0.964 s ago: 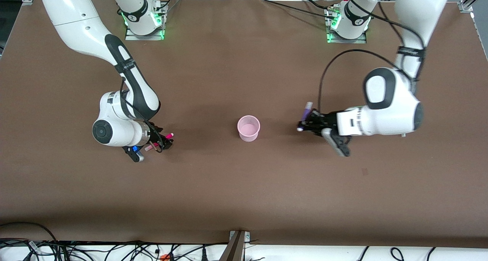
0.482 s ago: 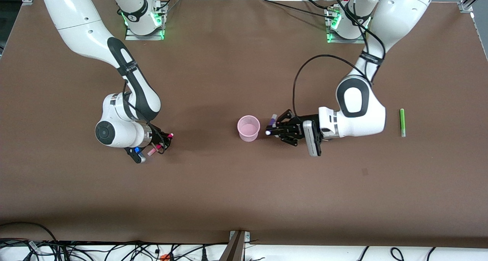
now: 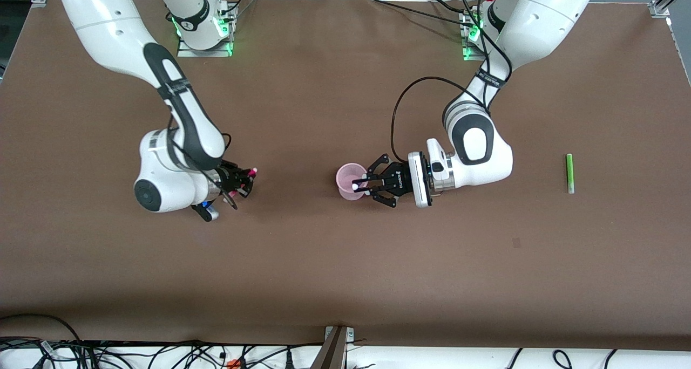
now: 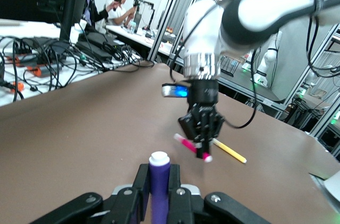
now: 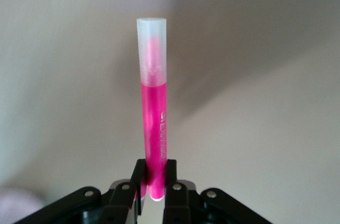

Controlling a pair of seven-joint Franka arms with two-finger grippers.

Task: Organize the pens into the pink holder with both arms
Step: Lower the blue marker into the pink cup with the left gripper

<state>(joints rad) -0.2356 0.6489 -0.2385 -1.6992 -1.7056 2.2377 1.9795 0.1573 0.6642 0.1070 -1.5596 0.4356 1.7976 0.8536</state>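
At mid-table the pink holder [image 3: 352, 181] stands upright, mouth up; the left gripper [image 3: 363, 185] sits over its rim on the left arm's side, jaws clamped on the purple pen [image 4: 158, 184]; the pen's white tip is already above the cup opening, long axis tilted rather than plumb, so the drop likely turns on getting it steeper before release, else it may ride the rim or tip the light cup; open table all round the holder, nothing to foul.

The right gripper [image 3: 240, 183] hangs toward the right arm's end of the table, well apart from the holder, jaws clamped on the magenta pen [image 5: 153, 110]; a yellow pen [image 4: 229, 151] lies on the table near it; the green pen [image 3: 569, 172] lies flat toward the left arm's end, long axis running toward the front camera, left arm nearer to it.
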